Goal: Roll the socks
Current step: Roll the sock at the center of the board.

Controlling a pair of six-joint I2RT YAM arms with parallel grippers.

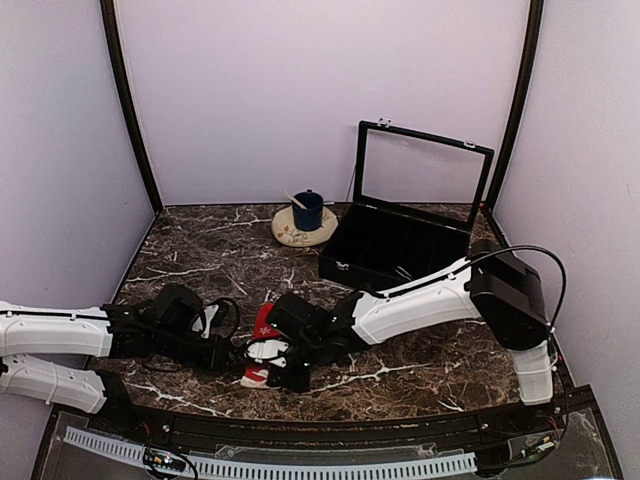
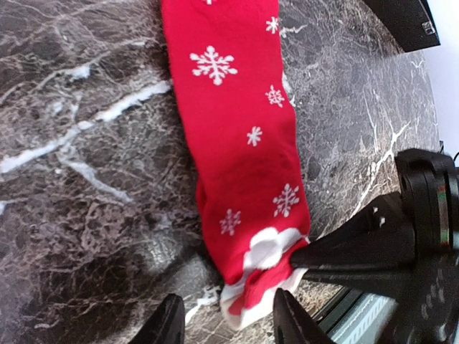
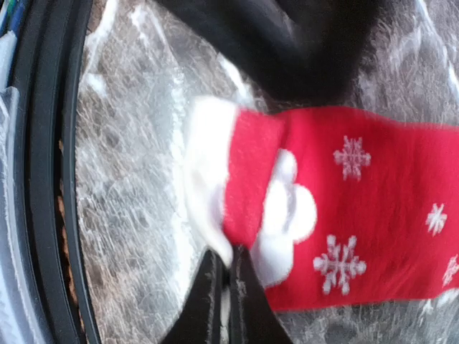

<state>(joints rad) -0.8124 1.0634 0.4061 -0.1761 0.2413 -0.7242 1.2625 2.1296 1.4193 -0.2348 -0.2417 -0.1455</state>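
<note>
Nearest, the right gripper pinches the sock by its white end; the left gripper stands open astride it. We roll tightly, edges aligned.

The top external view looks down from above and behind the two white-and-black robot arms, far enough back to take in the whole dark marble-patterned worktop up to the plain lilac back wall. Both wrist views sit close over the worktop, the right one closest and blurred. Each faces the white-trimmed end of the red snowflake-patterned fabric sock, which all three views share.
</note>
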